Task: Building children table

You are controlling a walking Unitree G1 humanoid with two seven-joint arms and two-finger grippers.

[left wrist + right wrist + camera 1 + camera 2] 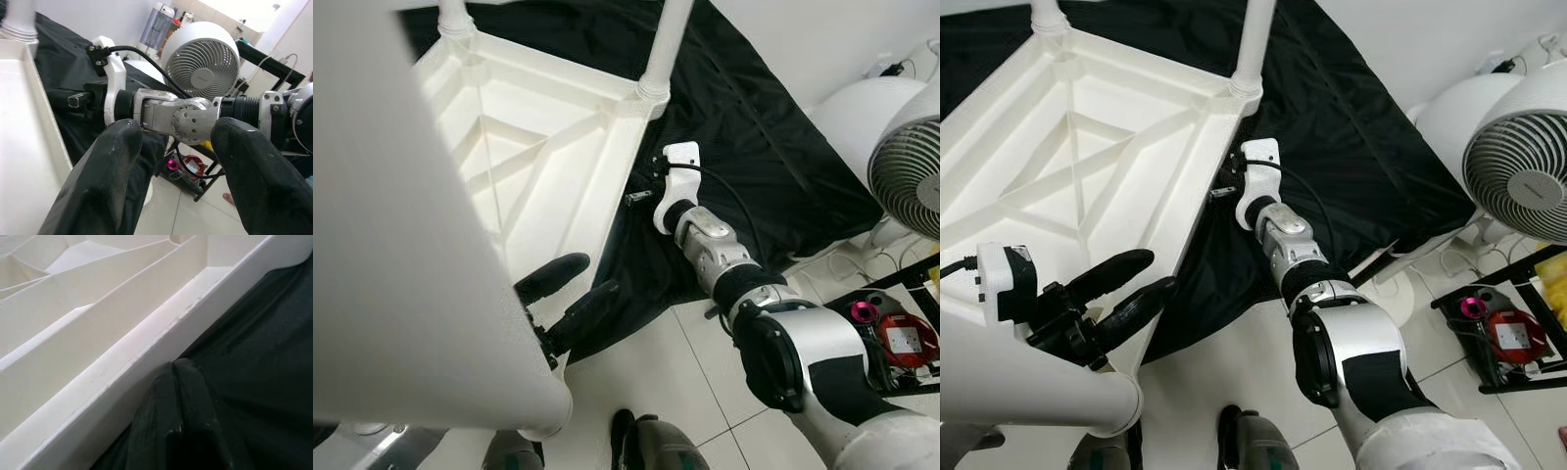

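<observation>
- On the black sheet spread over a worktop above the pale tiled floor, a white children's table is lying upside down, its ribbed underside facing up.
- Two white legs are standing up from the far corners; a third leg is crossing the near foreground, close to the head camera.
- Writing: the fan is carrying a small label at its hub, too small to read. No other lettering is legible.
- The left gripper is hovering at the near edge of the table, by the third leg. In the left wrist view its fingers are standing spread apart, with nothing between them.
- The right gripper is lying against the table's right-hand rim, down where the rim meets the sheet. In the right wrist view its fingertips are pressed together, touching the outer wall of the rim, pinching nothing visible.
- The right arm is reaching forward from the robot's shoulder along the sheet's edge, a black cable running along the wrist.
- To the robot's right, the fan is standing beside a white rounded object; nearer, a black shelf is holding red and pink items.
- At the lower edge, the robot's feet are resting on the tiles.
</observation>
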